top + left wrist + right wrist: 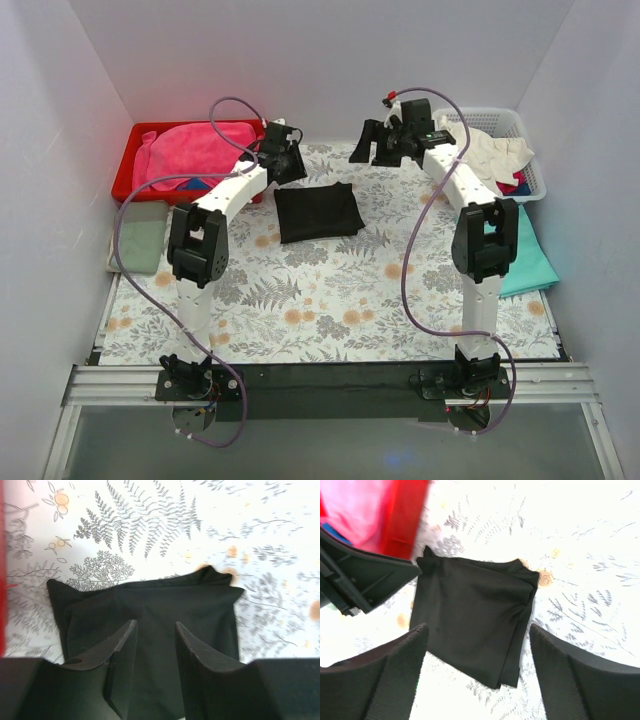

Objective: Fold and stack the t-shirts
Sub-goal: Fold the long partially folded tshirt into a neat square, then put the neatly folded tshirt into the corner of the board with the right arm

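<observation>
**Black shirt folded; the stack comes next**

The black shirt (318, 212) lies as a compact, roughly square packet on the patterned table (330, 300), towards the far side and between the two grippers. Its layered edges show along one side in the right wrist view, and one far corner pokes up slightly.

The left gripper (155, 624) hangs by the packet's far edge. Its fingers stand a little apart with nothing between them, and they do not touch the cloth. The right gripper (477, 630) hovers above the shirt from the right, spread wide and empty.

The teal shirt (528, 262) lies flat at the right edge of the table, partly under the right arm and well apart from the black one. More clothes sit in the red bin (125, 170) and the white basket (535, 165).

The fold of the black shirt looks finished, or lacks only a tidy of that raised corner. The next move probably calls for the arms to lift the packet between them. The layers are loose and would slide apart if a finger snags them.
</observation>
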Robot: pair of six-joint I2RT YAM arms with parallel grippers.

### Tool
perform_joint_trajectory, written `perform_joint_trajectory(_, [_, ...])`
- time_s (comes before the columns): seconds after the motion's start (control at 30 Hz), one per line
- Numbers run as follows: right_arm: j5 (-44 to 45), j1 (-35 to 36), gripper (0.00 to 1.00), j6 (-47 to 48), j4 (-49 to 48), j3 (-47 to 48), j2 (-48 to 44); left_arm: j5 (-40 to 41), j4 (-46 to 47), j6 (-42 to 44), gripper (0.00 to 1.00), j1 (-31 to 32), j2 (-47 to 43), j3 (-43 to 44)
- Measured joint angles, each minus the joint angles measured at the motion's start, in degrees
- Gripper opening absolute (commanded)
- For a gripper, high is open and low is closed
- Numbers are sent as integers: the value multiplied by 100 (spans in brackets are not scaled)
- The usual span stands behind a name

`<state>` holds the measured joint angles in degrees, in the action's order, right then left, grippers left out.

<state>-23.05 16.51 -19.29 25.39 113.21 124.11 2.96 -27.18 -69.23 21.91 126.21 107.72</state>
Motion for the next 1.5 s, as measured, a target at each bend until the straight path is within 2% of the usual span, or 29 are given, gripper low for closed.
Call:
perform_joint_trajectory(0.13, [-151, -140, 82, 129, -179, -551, -455, 7, -26, 42, 35, 0, -625, -251])
perform_joint_trajectory(0.4, [-273, -101, 88, 529, 59, -1709, -251, 46, -304, -116, 36, -44, -1727, -1333])
perform_joint_trajectory(0.63, [-592, -85, 90, 734, -28, -1825, -68, -48, -459, -258, 36, -291, -2214, -2000])
perform_joint_trajectory(0.97, [-1440, -68, 88, 715, -531, -1934, 317, -85, -505, -319, 36, -468, -2507, -2149])
perform_joint_trajectory(1.3, [-1871, 240, 86, 702, -949, -1921, 507, -96, -538, -323, 36, -527, -2677, -2330])
perform_joint_trajectory(1.37, [-1873, 319, 81, 704, -955, -1878, 544, -96, -555, -328, 36, -544, -2761, -2389])
perform_joint_trajectory(1.4, [-1860, 356, 76, 704, -953, -1836, 573, -98, -568, -328, 36, -560, -2800, -2404])
perform_joint_trajectory(1.43, [-1821, 389, 62, 706, -949, -1799, 612, -98, -568, -326, 36, -568, -2835, -2417])
perform_joint_trajectory(1.5, [-1683, 446, 55, 669, -940, -1740, 695, -98, -560, -328, 36, -573, -2911, -2446])
